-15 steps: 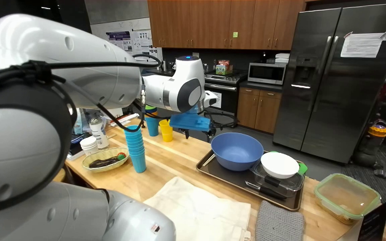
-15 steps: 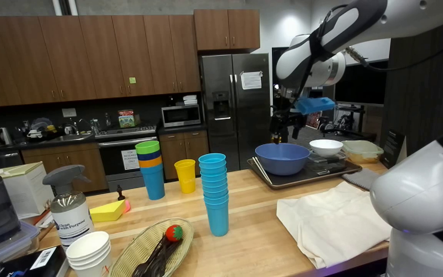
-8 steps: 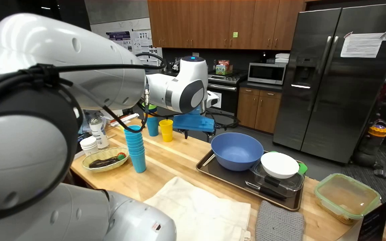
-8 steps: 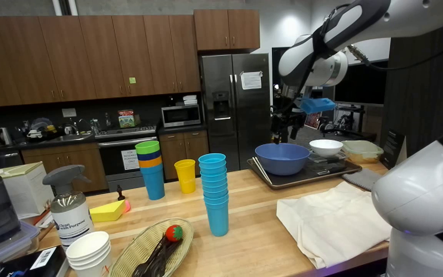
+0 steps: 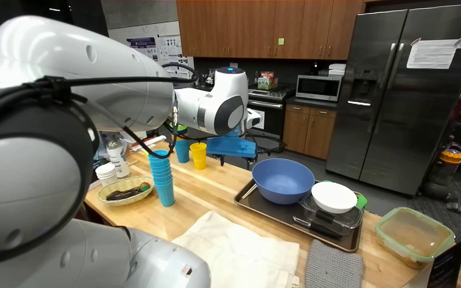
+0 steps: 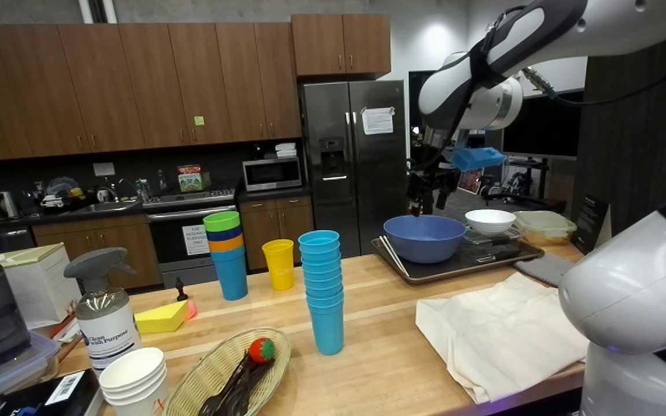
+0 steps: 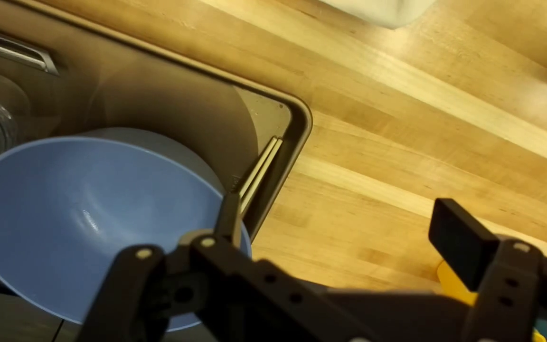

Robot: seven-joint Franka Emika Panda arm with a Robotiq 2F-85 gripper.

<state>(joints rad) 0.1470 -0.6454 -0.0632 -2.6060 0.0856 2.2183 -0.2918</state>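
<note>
Gripper [image 7: 344, 228] spread wide, jaws well apart, grasping nothing; wooden counter [image 5: 198, 192] carries a dark tray [image 5: 266, 208]; blue bowl [image 5: 283, 180] sits upright on the tray, nearest thing to the gripper, contact can't be told; clear container [image 5: 344, 224] beside it, white bowl [image 5: 334, 197] on top; two chopsticks [image 7: 262, 173] along the tray's edge.

In an exterior view, the wooden tabletop [image 6: 379, 346] crosses the lower frame: woven basket [image 6: 217, 361] at bottom, left of centre, stacked light-blue cups [image 6: 325, 297] at centre, yellow cup [image 6: 279, 266] to their upper left, dark tray [image 6: 466, 267] right of centre, cream cloth [image 6: 500, 335] at lower right.
</note>
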